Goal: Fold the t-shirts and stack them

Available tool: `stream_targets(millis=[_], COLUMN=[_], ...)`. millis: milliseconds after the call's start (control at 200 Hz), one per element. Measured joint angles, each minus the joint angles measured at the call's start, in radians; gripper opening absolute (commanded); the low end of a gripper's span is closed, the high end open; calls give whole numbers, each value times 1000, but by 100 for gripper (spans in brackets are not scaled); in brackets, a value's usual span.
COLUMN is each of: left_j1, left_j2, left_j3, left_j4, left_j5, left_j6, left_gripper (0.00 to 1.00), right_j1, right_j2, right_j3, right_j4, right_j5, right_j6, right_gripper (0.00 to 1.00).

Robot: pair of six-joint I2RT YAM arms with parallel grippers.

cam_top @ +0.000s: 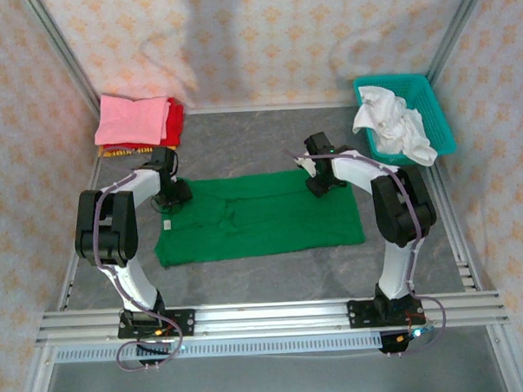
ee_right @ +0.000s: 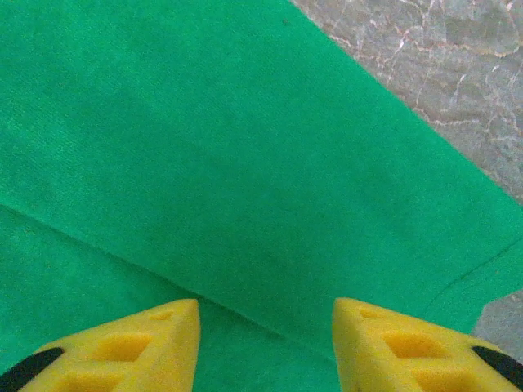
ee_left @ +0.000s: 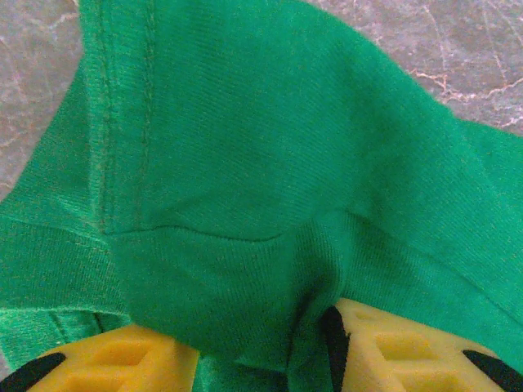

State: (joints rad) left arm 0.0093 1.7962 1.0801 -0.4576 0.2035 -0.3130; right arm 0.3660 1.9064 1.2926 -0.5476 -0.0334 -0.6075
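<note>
1. Overhead view: the green shirt [cam_top: 262,218] lies flat in the middle of the worktop [cam_top: 242,149] as a long band, so the fold looks partly done. The left hand [cam_top: 169,198] sits at the shirt's upper left corner. The right hand [cam_top: 317,185] sits on its upper edge, right of centre. They are probably placed to take that far edge together. At upper left a pink shirt [cam_top: 132,119] tops a red shirt [cam_top: 177,121] and a yellow-orange shirt [cam_top: 112,151], likely the stack to join. A teal basket [cam_top: 439,119] of white cloth [cam_top: 393,125] stands at upper right.
2. Left wrist view: green cloth humps up between the yellow fingers [ee_left: 392,351] and drapes over the left one. The fingers stand apart, but whether they clamp the cloth cannot be told.
3. Right wrist view: the fingers [ee_right: 131,343] are spread over flat cloth, pinching nothing, and a fold line crosses between them. Bare worktop at upper right puts this hand near the shirt's edge.
</note>
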Motion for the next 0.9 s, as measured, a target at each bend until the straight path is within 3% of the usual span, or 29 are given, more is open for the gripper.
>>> stream_targets(millis=[440,861,871,896], left_j1=[0,0,0,0], left_j2=[0,4,4,4], left_j3=[0,0,0,0], left_j4=[3,6,6,6], left_j5=[7,10,10,10], left_j6=[0,-3,-3,-3], left_gripper=[46,46,46,46], right_j1=[0,0,0,0], right_j2=[21,-60,-61,-62], right_j3=[0,-12,-13,-16], right_j4=[52,32,32,33], right_j5=[66,79,80,84], right_j6=[-66,-60,-60,-60], right_gripper=[0,0,2,19])
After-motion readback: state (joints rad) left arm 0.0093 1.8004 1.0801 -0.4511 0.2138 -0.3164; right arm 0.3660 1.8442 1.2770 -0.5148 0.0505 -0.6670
